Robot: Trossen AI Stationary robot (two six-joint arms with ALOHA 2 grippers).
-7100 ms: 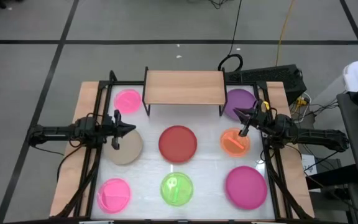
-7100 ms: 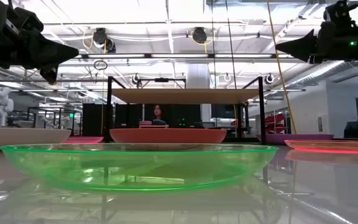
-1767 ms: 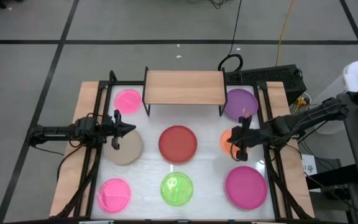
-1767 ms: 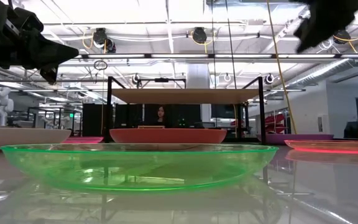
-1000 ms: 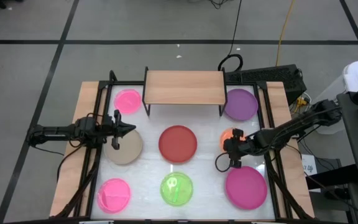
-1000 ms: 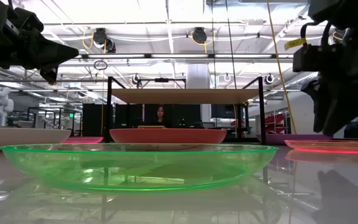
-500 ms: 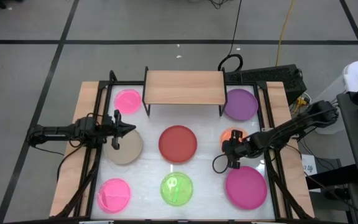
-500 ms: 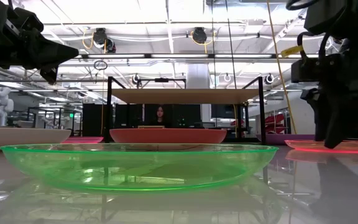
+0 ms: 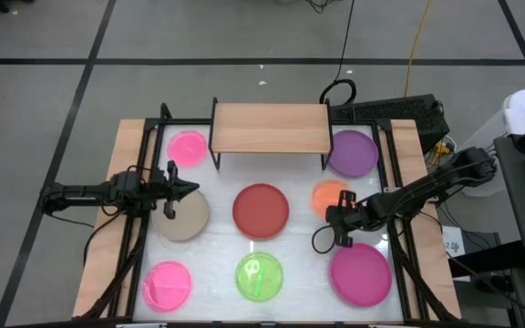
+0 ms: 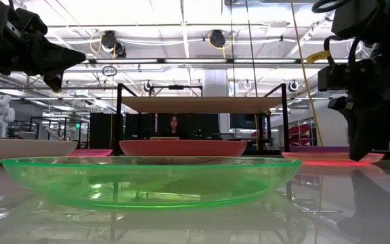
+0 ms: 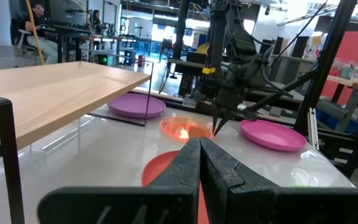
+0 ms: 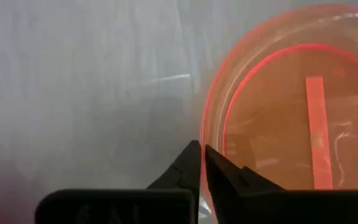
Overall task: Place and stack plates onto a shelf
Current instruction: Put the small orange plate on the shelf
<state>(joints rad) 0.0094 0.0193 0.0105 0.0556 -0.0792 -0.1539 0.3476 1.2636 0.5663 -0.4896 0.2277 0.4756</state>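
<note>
I have the right gripper (image 9: 334, 219) pointed down at the near rim of the orange plate (image 9: 328, 195), fingers pressed together with their tips at the rim edge. The shelf (image 9: 269, 128) stands beyond it. My left gripper (image 9: 182, 188), also closed, waits over the beige plate (image 9: 188, 217).

The wooden shelf (image 9: 270, 128) stands at the table's far edge. Just in front of it lies the red plate (image 9: 261, 210). Beside that plate, the right gripper (image 9: 337, 221) sits at the near edge of the small orange plate (image 9: 330, 195). On the red plate's other side, the left gripper (image 9: 182, 188) hovers over the beige plate (image 9: 186, 217).
</note>
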